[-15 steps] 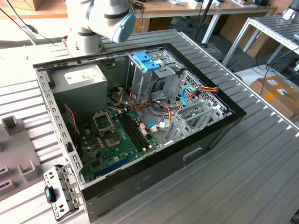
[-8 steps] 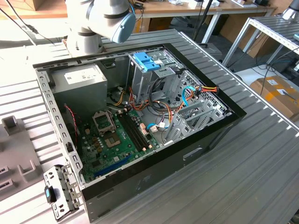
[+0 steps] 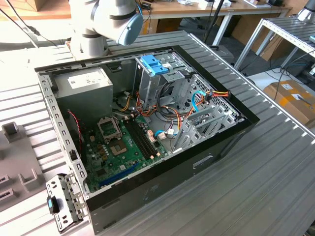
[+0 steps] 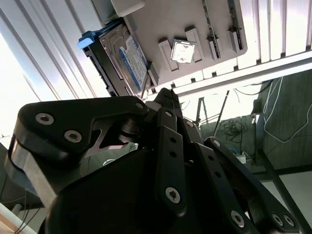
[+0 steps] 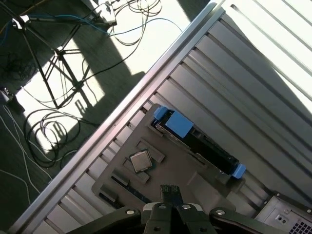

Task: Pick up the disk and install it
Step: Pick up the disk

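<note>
Disk point(image 5: 207, 146) stands apart from closed claw point(image 5: 170, 191).

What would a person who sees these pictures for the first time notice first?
In the exterior view, the open computer case lies on the ribbed table, its green motherboard bare. In the first wrist view, the disk, held in a blue frame, stands on edge on a grey tray. The gripper is shut, empty and apart from it.
</note>
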Controlling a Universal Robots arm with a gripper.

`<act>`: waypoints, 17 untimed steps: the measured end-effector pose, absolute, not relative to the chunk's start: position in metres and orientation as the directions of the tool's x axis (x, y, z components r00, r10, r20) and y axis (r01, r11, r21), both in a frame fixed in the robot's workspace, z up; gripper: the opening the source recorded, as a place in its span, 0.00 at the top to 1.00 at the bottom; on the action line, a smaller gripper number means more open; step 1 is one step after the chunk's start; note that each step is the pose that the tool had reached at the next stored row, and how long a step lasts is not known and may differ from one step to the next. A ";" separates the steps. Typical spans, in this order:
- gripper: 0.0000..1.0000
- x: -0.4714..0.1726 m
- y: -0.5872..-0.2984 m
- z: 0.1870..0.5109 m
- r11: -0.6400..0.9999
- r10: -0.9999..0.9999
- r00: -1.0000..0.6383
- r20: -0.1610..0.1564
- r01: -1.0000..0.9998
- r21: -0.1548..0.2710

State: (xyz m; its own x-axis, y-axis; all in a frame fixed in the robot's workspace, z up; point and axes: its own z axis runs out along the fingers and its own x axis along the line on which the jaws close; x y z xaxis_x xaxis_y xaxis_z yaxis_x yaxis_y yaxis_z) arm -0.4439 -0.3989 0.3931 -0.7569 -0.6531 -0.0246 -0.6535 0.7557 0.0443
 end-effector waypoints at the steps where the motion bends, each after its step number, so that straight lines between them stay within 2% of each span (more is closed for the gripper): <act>1: 0.89 -0.444 -0.399 0.393 0.753 -0.656 -0.754 -0.025 -0.656 0.044; 17: 0.89 -0.444 -0.399 0.393 0.695 -0.717 -0.696 -0.025 -0.717 0.044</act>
